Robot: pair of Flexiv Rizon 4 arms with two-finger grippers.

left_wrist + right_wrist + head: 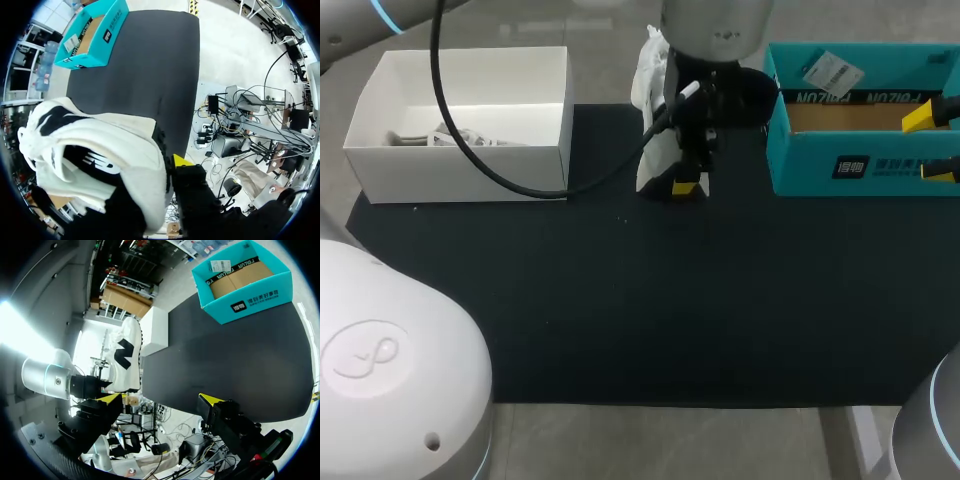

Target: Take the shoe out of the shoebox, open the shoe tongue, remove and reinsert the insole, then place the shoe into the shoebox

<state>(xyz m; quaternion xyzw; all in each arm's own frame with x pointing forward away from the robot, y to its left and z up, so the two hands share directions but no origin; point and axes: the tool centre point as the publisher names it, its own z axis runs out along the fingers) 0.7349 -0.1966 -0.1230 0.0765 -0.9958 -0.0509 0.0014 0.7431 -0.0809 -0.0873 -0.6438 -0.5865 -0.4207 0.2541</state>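
My left pincer [685,183] is clamped on the white lace-up sneaker with black side markings [654,95], holding it upright over the far part of the black mat [670,300] that covers the counter [670,440]. In the left wrist view only one yellow fingertip [181,161] shows, pressed against the sneaker's side. The other is hidden behind the sneaker, so I judge the grip mostly from how the sneaker hangs from it.

The sneaker sits between the two boxes and touches neither. The open teal cardboard shoebox [860,165] stands to its right at the mat's far edge, showing a brown inside. The open white cardboard box [460,160] stands to its left with some pale items in it.

My right pincer [160,400] hovers by the right end of the shoebox, its fingers spread wide with nothing between them.
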